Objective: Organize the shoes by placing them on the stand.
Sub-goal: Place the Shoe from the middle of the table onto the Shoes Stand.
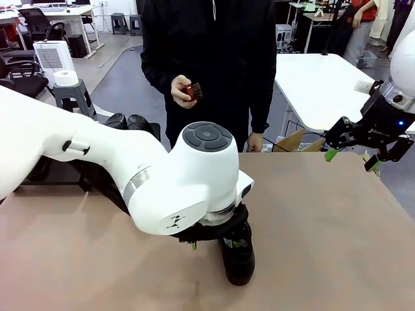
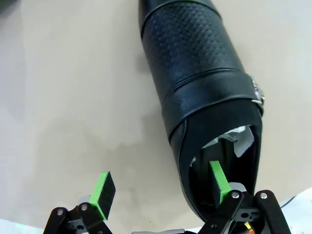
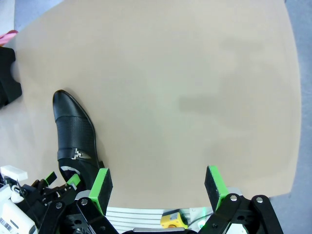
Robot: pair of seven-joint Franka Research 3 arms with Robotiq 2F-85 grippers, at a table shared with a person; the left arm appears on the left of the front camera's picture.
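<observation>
Black dress shoe point(image 2: 200, 83): lying on the tan tabletop point(image 1: 324, 220), heel end largely hidden under the left arm in the front view. Left gripper point(image 2: 161, 187): lowered over the shoe, jaws spread, one green pad inside the shoe's opening, the other outside it. Right gripper point(image 1: 353, 159): raised over the table's far right edge, jaws spread, holding nothing. Person's hand point(image 1: 183, 89): holding a small reddish-brown brush point(image 1: 192, 91), detail indistinct.

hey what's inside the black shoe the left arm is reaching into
Inside the shoe, the left wrist view shows white paper stuffing at the opening and one green pad of the open left end effector. Farther toward the toe, the upper hides everything.
</observation>
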